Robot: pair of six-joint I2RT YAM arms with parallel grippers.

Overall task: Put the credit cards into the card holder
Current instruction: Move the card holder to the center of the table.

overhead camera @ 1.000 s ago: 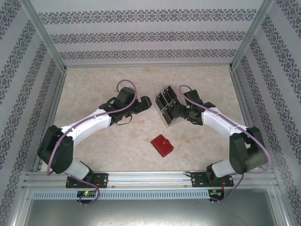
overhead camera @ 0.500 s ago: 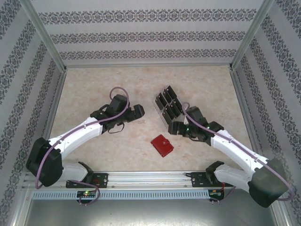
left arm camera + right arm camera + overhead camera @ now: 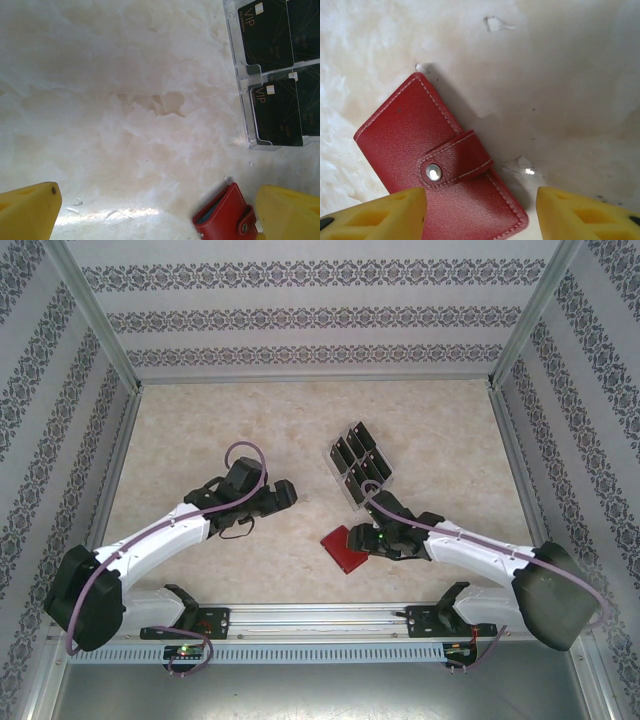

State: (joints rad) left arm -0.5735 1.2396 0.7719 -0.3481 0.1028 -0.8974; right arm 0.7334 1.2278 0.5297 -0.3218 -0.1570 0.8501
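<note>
Marbled beige stone-look covers the table, which sits inside a frame with patterned walls. The left arm reaches in from the near left, and its left gripper is held well above bare table near the middle. In the left wrist view its jaws stand spread as wide as they go, the yellow fingers at opposite edges with nothing between them. The right arm lies low across the near right, and its right gripper is at the right edge of the card holder. In the right wrist view the right gripper has its jaws partly spread and holds nothing; one yellow finger hangs over the red leather, the other over bare table. A clear plastic tiered rack stands just beyond the right gripper, well apart from the left one. The card holder lies flat and closed on the table, near the front edge and between the two arms. The black credit cards sit in the rack's slots, each with a small light mark. The holder's tab is fastened by a metal snap.
</note>
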